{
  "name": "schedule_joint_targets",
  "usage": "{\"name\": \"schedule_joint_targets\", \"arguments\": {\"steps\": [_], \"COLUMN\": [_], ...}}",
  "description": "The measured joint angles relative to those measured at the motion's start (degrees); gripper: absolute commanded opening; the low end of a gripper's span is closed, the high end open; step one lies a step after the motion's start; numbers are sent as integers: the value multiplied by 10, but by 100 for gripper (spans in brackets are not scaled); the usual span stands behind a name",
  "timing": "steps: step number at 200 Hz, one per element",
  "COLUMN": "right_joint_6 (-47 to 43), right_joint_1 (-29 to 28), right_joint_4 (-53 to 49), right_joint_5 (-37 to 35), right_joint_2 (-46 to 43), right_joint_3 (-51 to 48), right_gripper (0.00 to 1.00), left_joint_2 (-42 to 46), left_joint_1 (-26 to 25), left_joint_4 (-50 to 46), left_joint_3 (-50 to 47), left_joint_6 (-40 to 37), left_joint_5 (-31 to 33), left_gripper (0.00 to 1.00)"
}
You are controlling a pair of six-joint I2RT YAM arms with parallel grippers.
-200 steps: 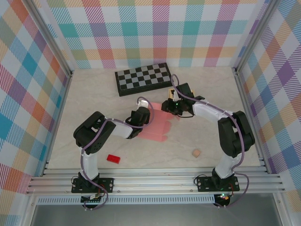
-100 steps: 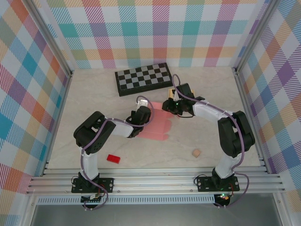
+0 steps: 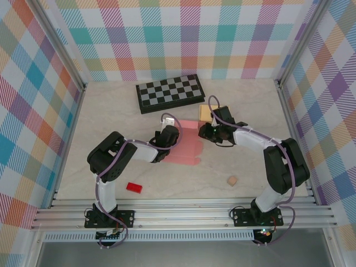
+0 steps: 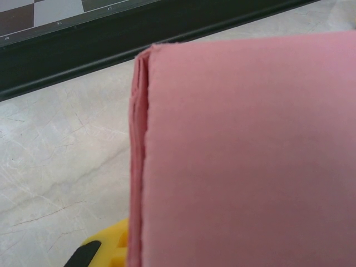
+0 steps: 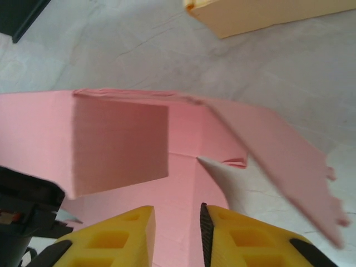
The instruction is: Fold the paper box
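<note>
Right claw (image 5: 177, 216) sat bottom centre in the right wrist view, its yellow fingers (image 5: 119, 236) narrowly apart with pink sheet showing through the gap. Pink paper box (image 5: 119, 142) lay just beyond, one flap raised. Left claw (image 3: 171, 135) was at the box's left edge, mid-frame in the top view; wide or closed, cannot tell. Left wrist view had the box across the right side and one finger at bottom left. Chessboard (image 3: 169, 92) was upper centre, tan block (image 3: 206, 112) by the box's upper right corner, red block (image 3: 133, 187) lower left.
</note>
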State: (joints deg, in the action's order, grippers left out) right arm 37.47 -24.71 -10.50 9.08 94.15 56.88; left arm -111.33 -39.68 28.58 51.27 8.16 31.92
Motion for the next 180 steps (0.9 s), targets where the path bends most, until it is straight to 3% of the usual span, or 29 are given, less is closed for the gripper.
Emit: {"name": "schedule_joint_targets", "arguments": {"steps": [36,104,180], "right_joint_6": [12,38,56], "right_joint_1": [7,8,8], "right_joint_4": [9,4,113], "right_joint_5": [-32,-78,-18], "right_joint_2": [7,52,99], "right_joint_3": [-1,0,-5], "right_gripper": [21,22,17], "left_joint_2": [-1,-8,-9], "left_joint_1": [0,0,0], "left_joint_4": [0,-5,-5], "left_joint_3": [0,10,11], "left_joint_6": [0,0,0], "left_joint_5": [3,14,18], "left_gripper": [0,0,0]}}
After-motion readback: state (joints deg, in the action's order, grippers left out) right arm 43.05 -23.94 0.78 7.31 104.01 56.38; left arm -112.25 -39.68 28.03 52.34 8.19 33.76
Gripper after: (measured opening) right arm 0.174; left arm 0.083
